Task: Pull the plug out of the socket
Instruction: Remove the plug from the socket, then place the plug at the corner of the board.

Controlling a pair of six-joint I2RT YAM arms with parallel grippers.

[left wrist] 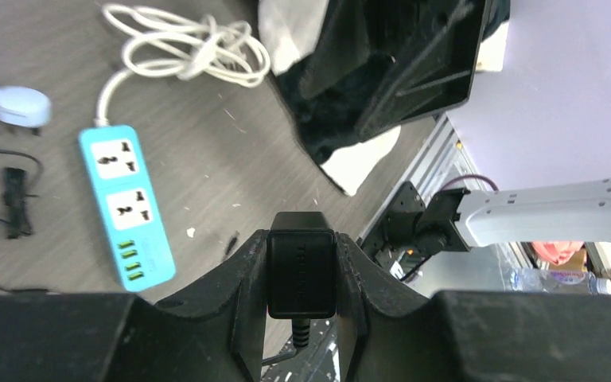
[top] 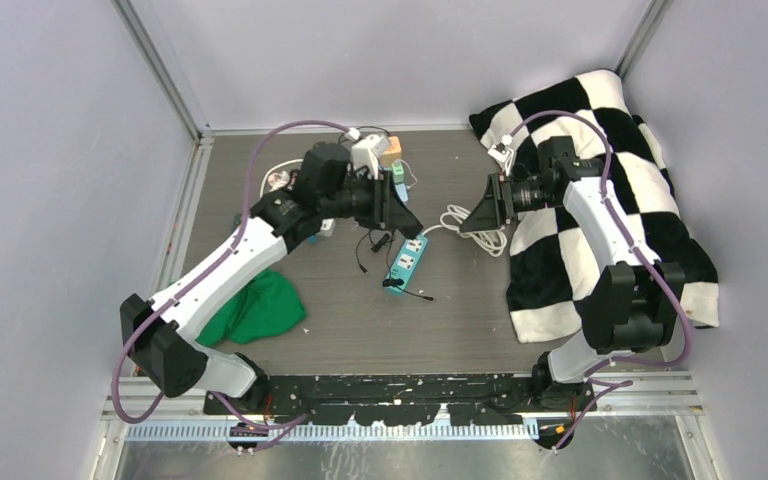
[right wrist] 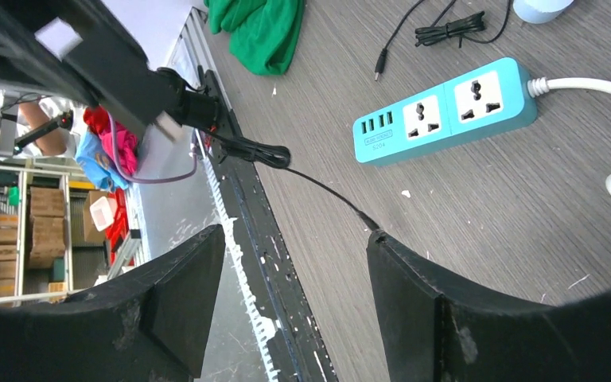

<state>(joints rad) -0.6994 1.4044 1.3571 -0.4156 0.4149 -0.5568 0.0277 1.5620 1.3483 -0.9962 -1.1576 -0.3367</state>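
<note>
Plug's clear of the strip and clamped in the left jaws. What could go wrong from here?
1. The black plug is gripped in the left gripper, and its thin cable seems to trail down to the table. Lifting further may pull it taut or snag it.
2. The right gripper hangs open close to the coiled white cord of the power strip. A careless move could hook the cord and drag the strip.

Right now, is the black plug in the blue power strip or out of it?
Out. The left gripper is shut on the black plug, apart from the blue power strip, whose two sockets show empty.
</note>
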